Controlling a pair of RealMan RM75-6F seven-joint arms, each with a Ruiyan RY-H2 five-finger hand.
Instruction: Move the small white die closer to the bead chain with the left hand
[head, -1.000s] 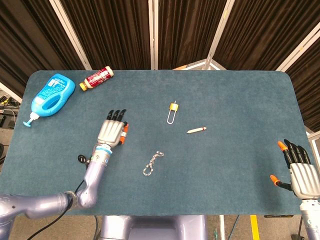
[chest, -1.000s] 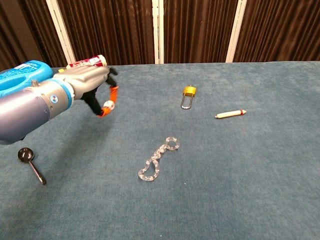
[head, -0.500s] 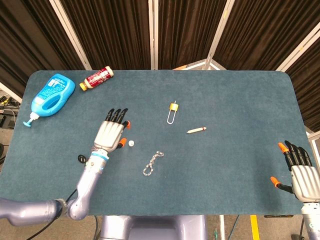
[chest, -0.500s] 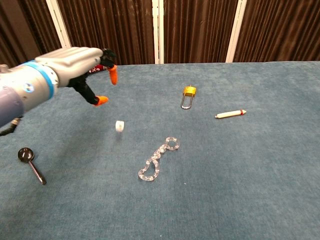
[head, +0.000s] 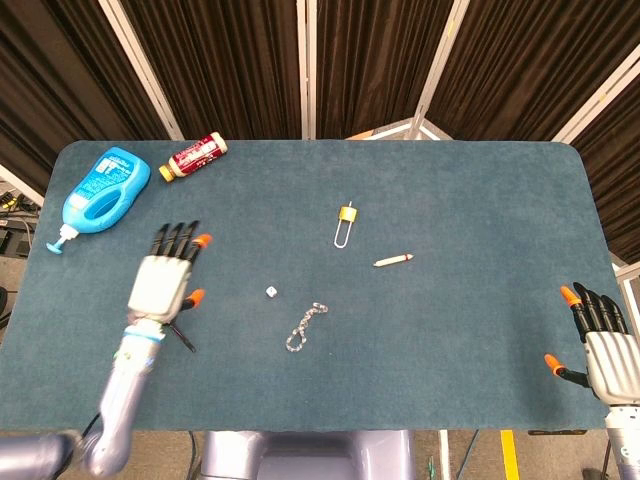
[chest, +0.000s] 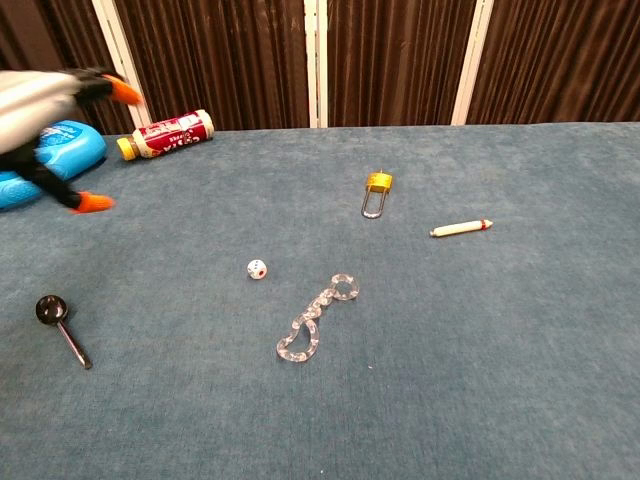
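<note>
since a second ago the left hand (head: 168, 280) has let go of the small white die (head: 271, 292) and pulled back toward the left edge of the blue-green felt table (head: 460, 200). earlier it held the die pinched above the cloth, nearer the middle; now it holds nothing, its fingers spread, above the left part of the table. in the chest view it is only a blur at the left edge of the picture.

the die rests on the table just left of the clear bead chain (head: 306, 327), near its upper end but apart from it, not touching. in the chest view a red pip shows on its face.

the right hand (head: 600, 345) hangs off the near right corner, fingers apart, holding nothing.

by my reading the task is as good as done: the die lies close to the chain and is released. what is left, if anything, is for the left arm to finish withdrawing.

other things lie away from this. a blue detergent bottle (head: 102, 188) and a red-labelled small bottle (head: 194, 156) are at the far left corner, a gold padlock (head: 345, 224) and a white pen-like stick (head: 393, 260) sit around the middle, and a small black spoon (chest: 60, 327) lies near the left edge.
</note>
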